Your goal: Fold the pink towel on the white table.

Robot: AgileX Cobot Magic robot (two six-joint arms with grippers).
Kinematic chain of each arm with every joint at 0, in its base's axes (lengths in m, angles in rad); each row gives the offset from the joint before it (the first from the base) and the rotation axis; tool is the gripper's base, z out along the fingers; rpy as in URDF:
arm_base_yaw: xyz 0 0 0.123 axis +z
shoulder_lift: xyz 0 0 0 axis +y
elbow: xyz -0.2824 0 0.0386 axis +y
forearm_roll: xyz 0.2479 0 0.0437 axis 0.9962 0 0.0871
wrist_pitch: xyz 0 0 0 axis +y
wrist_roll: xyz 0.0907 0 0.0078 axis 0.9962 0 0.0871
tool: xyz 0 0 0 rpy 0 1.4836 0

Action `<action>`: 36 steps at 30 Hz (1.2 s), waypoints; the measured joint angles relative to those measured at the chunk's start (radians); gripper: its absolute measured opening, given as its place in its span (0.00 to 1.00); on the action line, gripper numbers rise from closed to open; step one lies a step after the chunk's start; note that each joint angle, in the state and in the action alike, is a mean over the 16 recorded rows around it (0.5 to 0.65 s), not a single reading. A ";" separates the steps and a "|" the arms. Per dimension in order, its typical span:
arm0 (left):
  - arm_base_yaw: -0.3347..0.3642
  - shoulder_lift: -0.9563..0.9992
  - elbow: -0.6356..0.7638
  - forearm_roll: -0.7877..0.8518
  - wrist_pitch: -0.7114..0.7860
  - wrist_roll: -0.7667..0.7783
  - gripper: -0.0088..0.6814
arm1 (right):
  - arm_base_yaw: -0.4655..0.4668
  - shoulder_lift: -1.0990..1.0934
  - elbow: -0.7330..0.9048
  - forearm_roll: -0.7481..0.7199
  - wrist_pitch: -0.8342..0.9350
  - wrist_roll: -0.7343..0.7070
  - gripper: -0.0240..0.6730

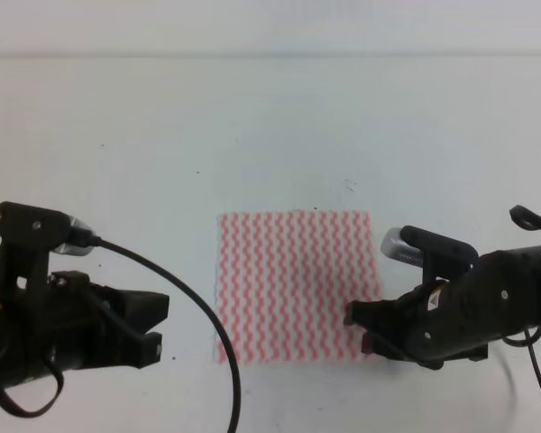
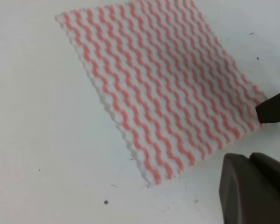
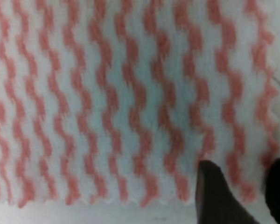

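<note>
A pink towel (image 1: 296, 284), a thin rectangular cloth printed with pink-red and white wavy zigzag stripes, lies spread flat near the middle of the white surface (image 1: 270, 126), its edges finely scalloped and its weave soft and slightly fuzzy in the right wrist view. The surface is plain, matte white, marked by small dark specks and faint scuffs. No writing or brand can be read on anything in view. The right end effector (image 1: 359, 327), black and blocky, sits at the towel's near right corner, its two dark fingertips (image 3: 219, 196) spread apart with one over the striped cloth and the other at the cloth's right edge; whether they touch the fabric cannot be told. The left end effector (image 1: 153, 327), also black with a dark cable looping past it, rests well left of the towel, apart from it; its jaws stand slightly parted, gripping nothing
</note>
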 joint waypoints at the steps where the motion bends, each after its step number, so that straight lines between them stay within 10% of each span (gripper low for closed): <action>1: 0.000 0.000 0.000 0.000 0.000 0.000 0.01 | 0.000 0.000 0.000 0.000 0.000 0.000 0.36; 36: 0.000 -0.003 0.001 -0.001 0.013 0.019 0.01 | 0.000 0.004 -0.003 -0.004 0.020 -0.001 0.05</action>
